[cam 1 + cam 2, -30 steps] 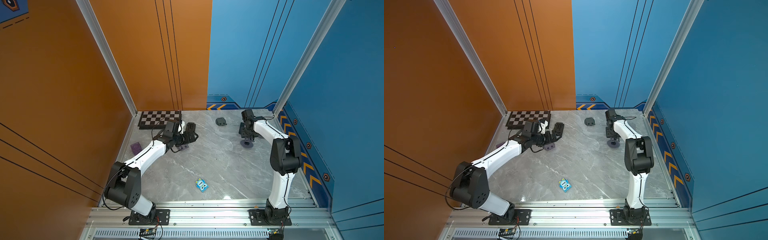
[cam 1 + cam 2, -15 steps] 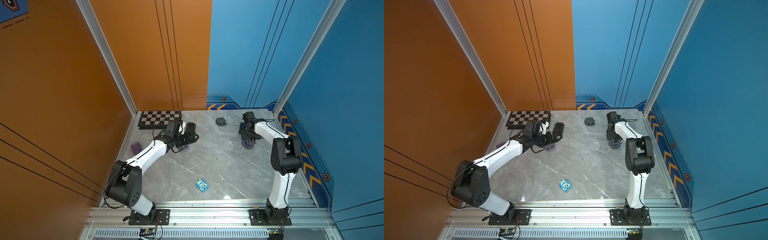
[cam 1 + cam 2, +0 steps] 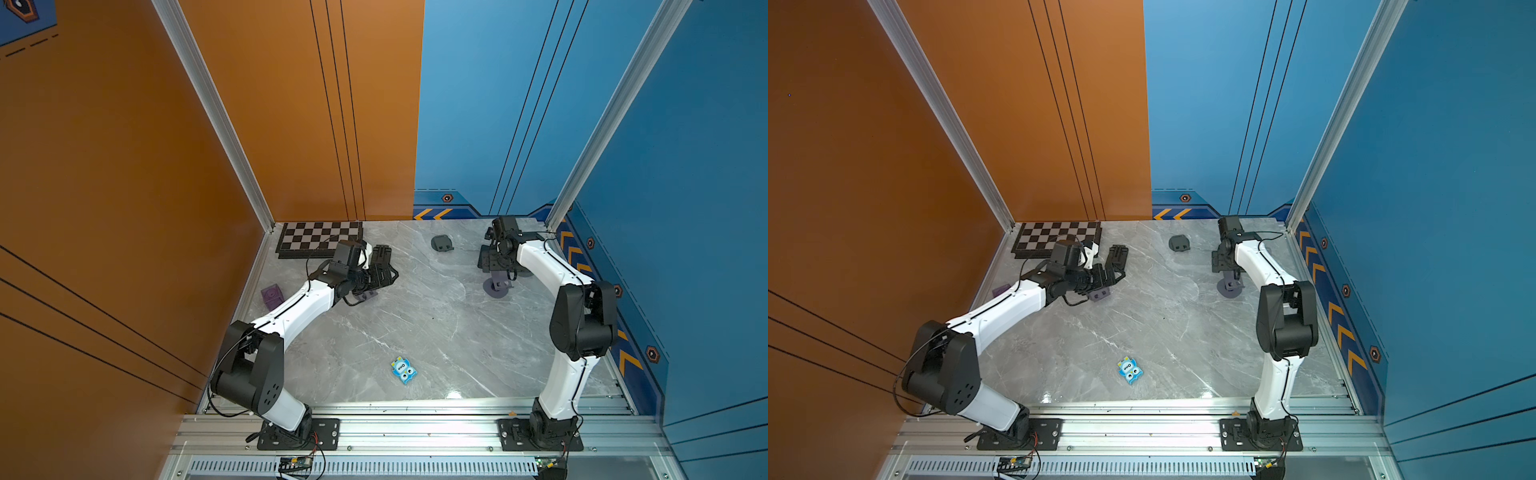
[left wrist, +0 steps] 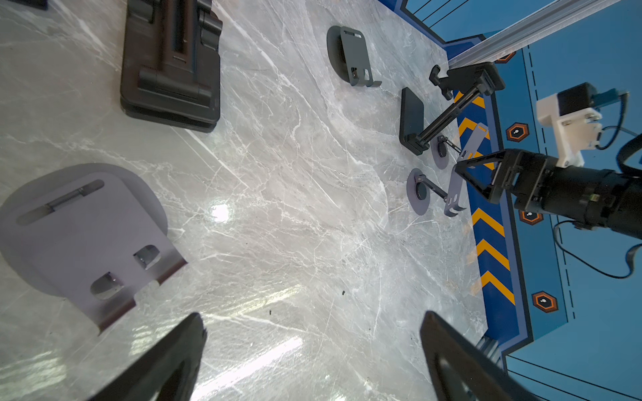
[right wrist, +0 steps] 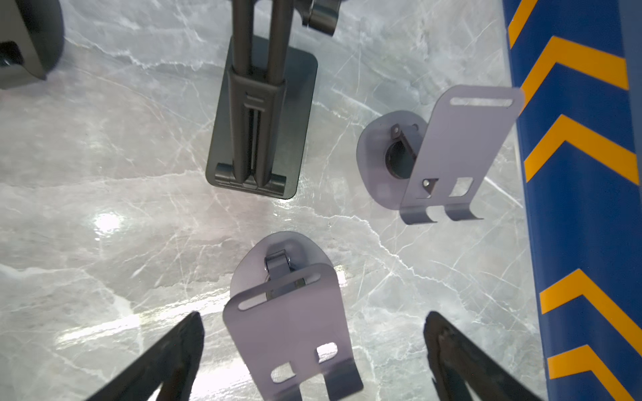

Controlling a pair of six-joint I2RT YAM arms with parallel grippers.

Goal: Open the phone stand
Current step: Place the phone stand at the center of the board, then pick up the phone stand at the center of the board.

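Currently: stand [image 5: 285, 330], hinged up, on counter [image 5: 104, 156] well right of chessboard [image 3: 307, 237], directly beneath right end effector [image 5: 312, 316]; jaws spread wide, empty, flanking its long edges, not touching. Left end effector [image 4: 312, 315], beside chessboard, farther off, likewise spread and empty.

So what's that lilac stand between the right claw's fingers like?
The lilac-grey phone stand looks like thin painted metal: a rounded base flat on the marble table, a short hinged arm, and a raised, tilted plate with one long slot, two square cut-outs and two curled lips. It stands opened between the spread fingers of the right claw; neither seems to touch it.
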